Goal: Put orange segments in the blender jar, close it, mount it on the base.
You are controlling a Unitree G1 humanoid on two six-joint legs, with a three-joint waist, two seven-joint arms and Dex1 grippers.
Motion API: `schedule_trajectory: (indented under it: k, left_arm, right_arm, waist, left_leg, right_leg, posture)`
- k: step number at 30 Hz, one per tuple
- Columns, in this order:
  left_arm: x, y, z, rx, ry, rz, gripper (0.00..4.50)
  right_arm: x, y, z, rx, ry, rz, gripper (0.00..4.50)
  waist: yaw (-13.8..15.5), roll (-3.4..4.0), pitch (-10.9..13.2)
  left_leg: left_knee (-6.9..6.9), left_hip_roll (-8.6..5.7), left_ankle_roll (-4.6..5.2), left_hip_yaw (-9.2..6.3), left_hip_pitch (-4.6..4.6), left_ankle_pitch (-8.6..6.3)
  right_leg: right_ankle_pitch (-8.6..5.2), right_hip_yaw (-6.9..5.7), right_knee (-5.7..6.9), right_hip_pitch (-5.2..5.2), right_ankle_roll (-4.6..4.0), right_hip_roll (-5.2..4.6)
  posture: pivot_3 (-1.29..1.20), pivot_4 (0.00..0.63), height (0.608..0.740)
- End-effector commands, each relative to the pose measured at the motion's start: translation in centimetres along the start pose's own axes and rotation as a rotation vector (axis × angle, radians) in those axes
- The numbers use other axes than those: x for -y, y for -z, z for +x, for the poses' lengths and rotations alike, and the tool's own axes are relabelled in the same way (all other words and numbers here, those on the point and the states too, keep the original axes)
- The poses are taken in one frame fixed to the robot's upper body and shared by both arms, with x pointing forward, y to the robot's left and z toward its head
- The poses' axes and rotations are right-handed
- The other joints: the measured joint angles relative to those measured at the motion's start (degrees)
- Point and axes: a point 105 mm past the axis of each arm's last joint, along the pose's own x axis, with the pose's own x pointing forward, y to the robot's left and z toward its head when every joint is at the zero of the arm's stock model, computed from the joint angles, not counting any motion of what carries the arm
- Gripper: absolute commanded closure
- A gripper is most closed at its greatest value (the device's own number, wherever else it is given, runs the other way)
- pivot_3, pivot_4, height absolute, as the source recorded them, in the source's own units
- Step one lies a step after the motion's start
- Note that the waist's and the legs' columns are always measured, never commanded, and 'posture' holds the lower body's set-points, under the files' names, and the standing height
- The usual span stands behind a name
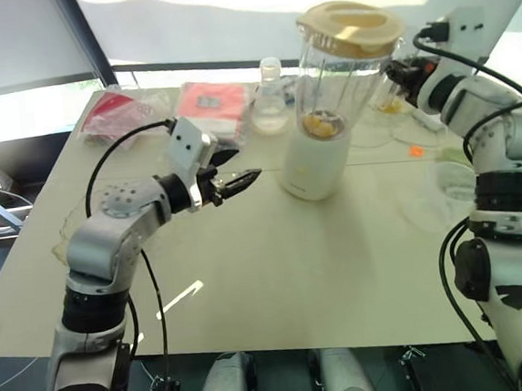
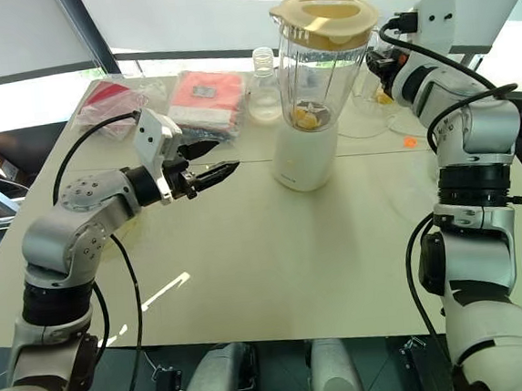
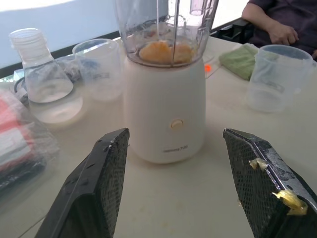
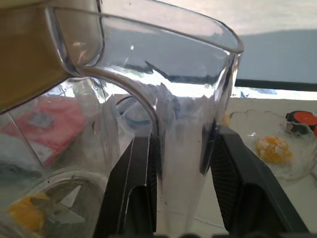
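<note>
The blender jar (image 1: 342, 79), clear and ribbed, stands upright on the white base (image 1: 311, 165) at the table's middle back, with a pale yellow lid (image 1: 349, 25) on top. Orange segments (image 3: 161, 51) lie at the jar's bottom around the blade. My right gripper (image 4: 181, 144) is shut on the jar's handle (image 4: 181, 168), one black finger on each side, reaching in from the right. My left gripper (image 1: 241, 181) hovers open to the left of the base, pointing at it, with nothing between its fingers (image 3: 99, 178). Yellow pulp scraps stick to one finger.
A narrow-necked clear bottle (image 1: 271, 98) and red packets (image 1: 209, 104) lie behind and left of the blender. Clear cups (image 3: 277, 77) and a green cloth (image 3: 240, 59) stand to its right. A clear dish with yellow scraps (image 4: 277, 148) sits at the back right. A person's hand (image 3: 282, 32) rests beyond the table.
</note>
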Motion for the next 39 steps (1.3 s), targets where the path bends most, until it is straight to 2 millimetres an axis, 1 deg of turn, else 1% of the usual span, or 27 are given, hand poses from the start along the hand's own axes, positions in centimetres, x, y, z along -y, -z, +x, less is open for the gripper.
schedule_trajectory:
  k: [1,6,12,21,29,37,39]
  left_arm:
    - [0.4,-0.9,0.0,0.032,0.005,0.04,1.35]
    - [0.3,-0.7,0.0,0.028,0.0,0.04,1.35]
    - [0.1,-0.6,0.0,0.024,-0.005,0.041,1.35]
    - [0.1,-0.5,0.2,0.023,-0.008,0.046,1.35]
    - [0.1,-0.6,0.5,0.025,0.0,0.055,1.35]
    - [0.1,-0.6,0.5,0.023,0.002,0.057,1.35]
    - [0.4,-0.4,0.5,0.019,0.027,0.024,1.35]
  right_arm:
    - [0.2,-0.4,-0.1,0.0,0.007,-0.016,3.5]
    - [0.3,-0.1,-0.2,-0.006,0.022,-0.03,3.5]
    - [-0.6,-0.2,-0.5,-0.005,0.037,-0.042,3.5]
    - [-1.1,-0.6,-2.0,0.011,0.115,-0.036,3.5]
    - [-0.7,0.4,-2.2,-0.014,0.152,-0.018,3.5]
    - [-0.7,1.2,-1.9,-0.039,0.127,-0.024,3.5]
    - [-0.5,1.2,-1.9,-0.036,0.127,-0.037,3.5]
  waist:
    - [0.1,0.0,0.0]
    - [0.0,0.0,0.0]
    - [0.1,0.0,0.0]
    - [0.1,0.0,0.0]
    - [0.1,0.0,0.0]
    - [0.1,0.0,0.0]
    - [0.1,0.0,0.0]
  left_leg:
    - [0.0,0.0,0.0,0.01,0.0,0.0]
    - [0.01,-0.01,0.0,0.03,0.0,0.0]
    - [0.0,0.0,0.0,0.01,0.0,0.0]
    - [-0.01,0.0,0.0,0.0,-0.01,0.0]
    - [-0.02,0.0,0.0,0.0,-0.03,0.0]
    - [-0.02,0.0,0.01,0.0,-0.03,0.0]
    - [-0.02,0.0,0.01,0.0,-0.03,0.0]
  right_leg:
    - [0.0,0.0,-0.01,0.0,0.0,-0.01]
    - [0.01,0.01,-0.01,0.01,0.0,-0.02]
    - [0.0,0.01,-0.01,0.01,-0.01,-0.02]
    - [0.0,0.01,-0.02,0.0,-0.01,-0.04]
    - [0.0,0.0,-0.07,0.0,-0.01,-0.03]
    - [0.0,0.0,-0.08,0.0,-0.01,-0.03]
    - [0.0,0.0,-0.08,0.0,-0.01,-0.03]
  posture:
    - [0.0,0.15,0.74]
    - [0.0,0.15,0.74]
    - [0.0,0.15,0.74]
    - [0.0,0.15,0.74]
    - [0.0,0.15,0.74]
    - [0.0,0.15,0.74]
    - [0.0,0.15,0.74]
